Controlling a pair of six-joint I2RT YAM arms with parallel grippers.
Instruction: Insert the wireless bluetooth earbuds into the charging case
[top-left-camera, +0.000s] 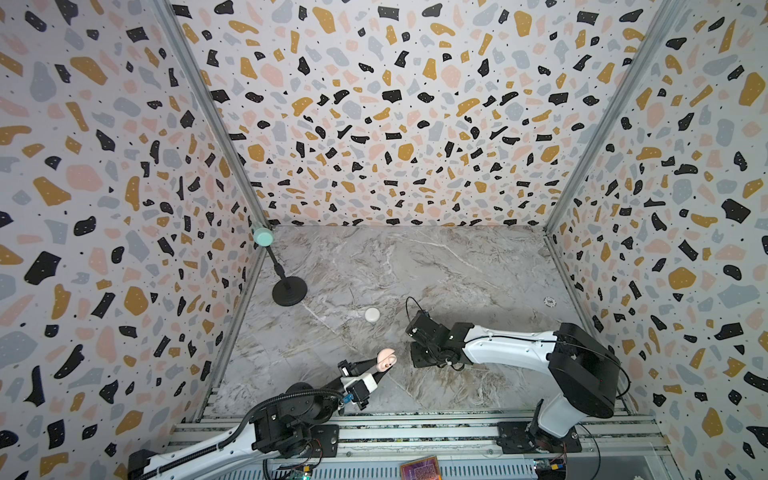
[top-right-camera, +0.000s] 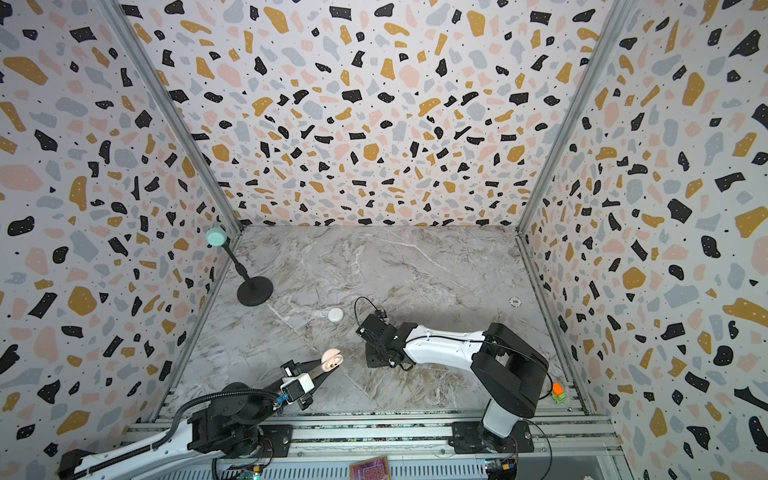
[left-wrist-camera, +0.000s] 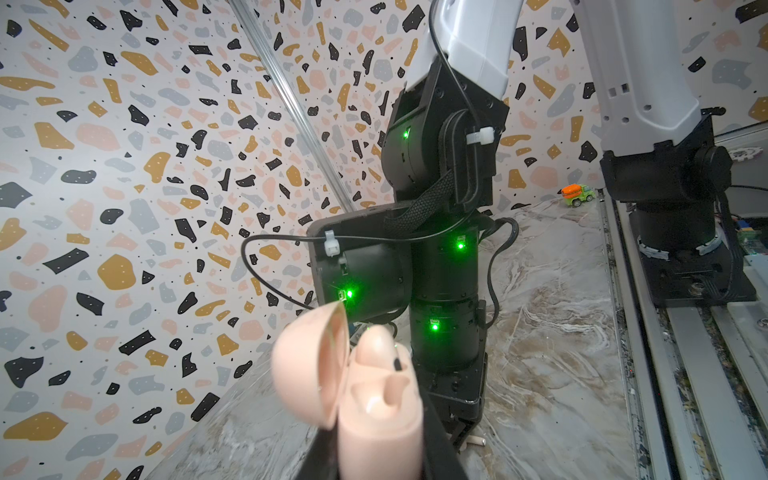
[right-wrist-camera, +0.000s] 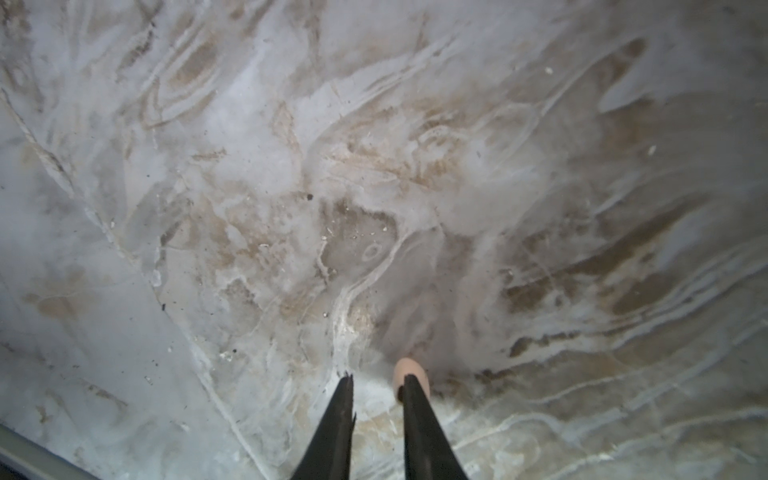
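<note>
TABLETOP RIG: The left gripper (top-left-camera: 380, 368) is clamped on the pink charging case (top-left-camera: 386, 357) and holds it off the marble table (top-left-camera: 457, 266) with its lid (left-wrist-camera: 307, 365) swung open, as both top views show. In the left wrist view a pale pink earbud (left-wrist-camera: 376, 347) appears to sit in one well of the case. The close, soft focus leaves that uncertain, and the space beside it looks free.

Across the middle, the right gripper (right-wrist-camera: 376, 380) points down at the table, its jaws a narrow gap apart with only bare marble between them. A loose pink earbud (right-wrist-camera: 409, 368) lies on the table at the tip of one jaw, half hidden behind it and outside the gap. Whether the jaw touches it cannot be told.

The step in hand looks to be picking up this loose earbud. Done well, the right gripper would open a little wider and shift sideways until the bud sits centred between the jaws. It would then come down so the tips flank the rounded body, and close gently. So small and smooth a piece would likely squirt out of an off-centre pinch. The carry then calls for the stem to point down at the free well, with the left arm offering the case mouth-up and steady.

A closed white case (top-left-camera: 372, 314) rests well apart, farther back. No white earbuds can be made out.
</note>
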